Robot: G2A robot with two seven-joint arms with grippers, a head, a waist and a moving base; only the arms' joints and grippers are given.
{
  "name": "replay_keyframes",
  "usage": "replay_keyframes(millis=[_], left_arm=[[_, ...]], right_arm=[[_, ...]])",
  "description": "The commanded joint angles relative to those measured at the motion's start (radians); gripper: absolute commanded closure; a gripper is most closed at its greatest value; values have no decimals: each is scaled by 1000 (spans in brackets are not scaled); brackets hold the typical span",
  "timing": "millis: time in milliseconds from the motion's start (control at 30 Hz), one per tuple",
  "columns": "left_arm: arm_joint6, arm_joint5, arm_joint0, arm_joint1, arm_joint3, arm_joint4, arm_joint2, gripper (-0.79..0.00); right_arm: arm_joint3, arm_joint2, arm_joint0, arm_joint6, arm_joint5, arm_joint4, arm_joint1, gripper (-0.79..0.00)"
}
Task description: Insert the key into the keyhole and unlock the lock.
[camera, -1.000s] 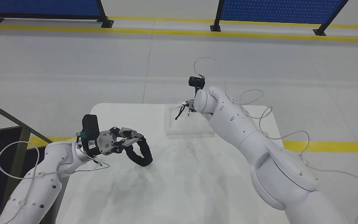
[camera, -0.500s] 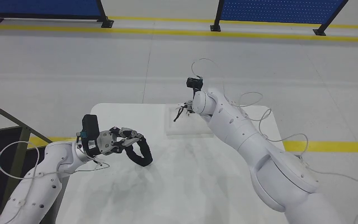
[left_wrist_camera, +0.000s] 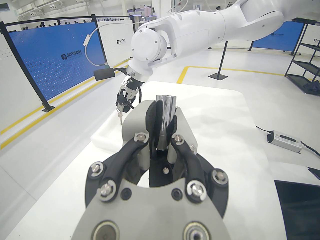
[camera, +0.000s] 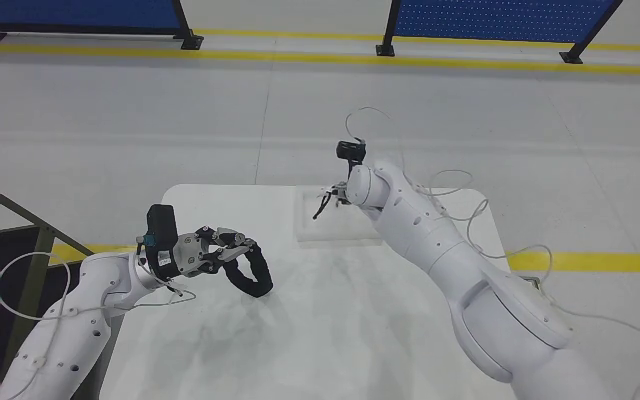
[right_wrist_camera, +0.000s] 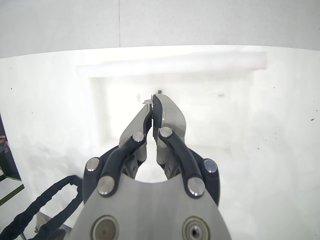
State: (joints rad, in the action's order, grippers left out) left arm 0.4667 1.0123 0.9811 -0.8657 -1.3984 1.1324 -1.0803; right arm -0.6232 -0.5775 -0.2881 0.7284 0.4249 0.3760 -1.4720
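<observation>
My right claw (right_wrist_camera: 152,102) barely shifted above the tray (camera: 310,226), pinching the key (left_wrist_camera: 120,116), left claw (left_wrist_camera: 163,109) clamping the lock (left_wrist_camera: 165,124), apart from the tray.

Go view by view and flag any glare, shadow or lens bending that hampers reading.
Right wrist view: bright light washes out the table and white tray, fading the tray's edges; the table's straight far edge looks bowed. Left wrist view: the chrome barrel of the lock mirrors its surroundings. Top view: even light, faint shadows.
</observation>
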Motion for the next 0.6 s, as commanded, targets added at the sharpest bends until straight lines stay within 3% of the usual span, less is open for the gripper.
replay_keyframes(millis=[0, 567], left_arm=[[0, 0, 0, 0, 0, 0, 0, 0], [0, 0, 0, 0, 0, 0, 0, 0]], right_arm=[[-1, -7, -3, 2, 2, 5, 1, 0], [-30, -59, -29, 19, 13, 58, 10, 0]])
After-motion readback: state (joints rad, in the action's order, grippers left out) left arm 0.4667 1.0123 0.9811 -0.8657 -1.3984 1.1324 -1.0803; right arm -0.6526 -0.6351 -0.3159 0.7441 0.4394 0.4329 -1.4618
